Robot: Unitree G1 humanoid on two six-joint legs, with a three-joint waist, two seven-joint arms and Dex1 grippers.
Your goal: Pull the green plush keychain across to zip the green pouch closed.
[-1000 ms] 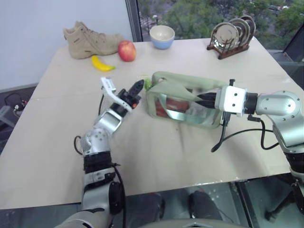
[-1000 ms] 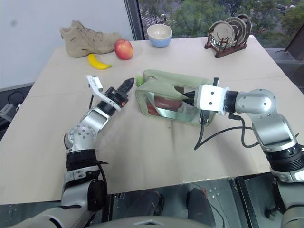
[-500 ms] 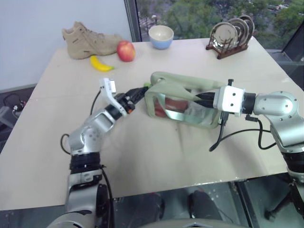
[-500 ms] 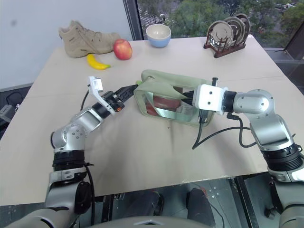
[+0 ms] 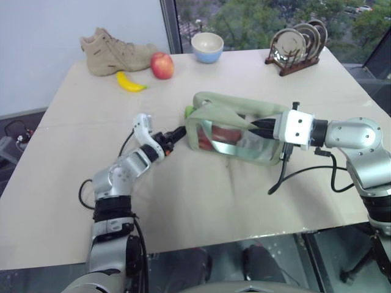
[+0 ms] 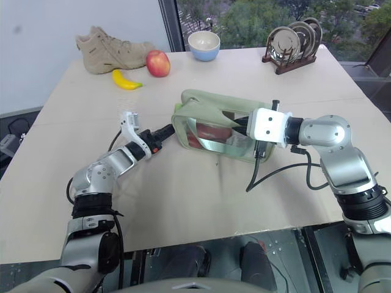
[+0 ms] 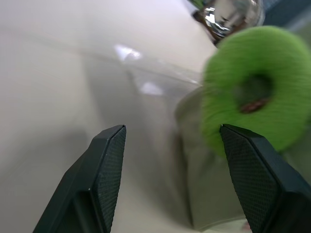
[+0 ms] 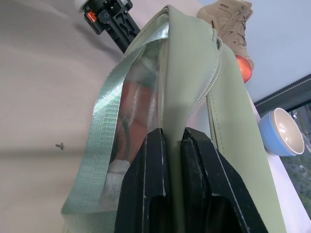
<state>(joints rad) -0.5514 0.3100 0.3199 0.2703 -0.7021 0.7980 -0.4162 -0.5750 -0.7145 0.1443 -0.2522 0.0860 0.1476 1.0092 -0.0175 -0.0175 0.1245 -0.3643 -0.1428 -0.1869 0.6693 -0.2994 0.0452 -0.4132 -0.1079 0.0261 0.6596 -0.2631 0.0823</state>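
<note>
The green pouch [image 5: 235, 135] is found near the middle of the tabletop [image 5: 201, 201], lying lengthwise with its clear side showing reddish contents and a mint ribbon strap [image 8: 104, 141] draped along it. The right claw [image 8: 171, 145] is seen pinched shut on the pouch's fabric at the end toward the right edge of the tabletop — both black fingers are pressed flat against a fold of the pale green material beside the zipper track. The green plush keychain [image 5: 189, 111] is located at the opposite end of the pouch, at the upper corner facing the left edge of the tabletop; in the left wrist view it appears as a fuzzy lime ring [image 7: 255, 92] with a dark centre. The left claw [image 5: 177, 133] is held low over the tabletop just beside that end of the pouch, its fingers [image 7: 104, 170] spread well apart and nothing gripped between them — the keychain is seen near one fingertip but contact cannot be confirmed. Along the far edge, a tan boot [image 5: 116, 52], a banana [image 5: 131, 83], a red apple [image 5: 162, 65], a blue bowl [image 5: 208, 47] and a rack of plates [image 5: 297, 46] are noted, well apart from the pouch.
</note>
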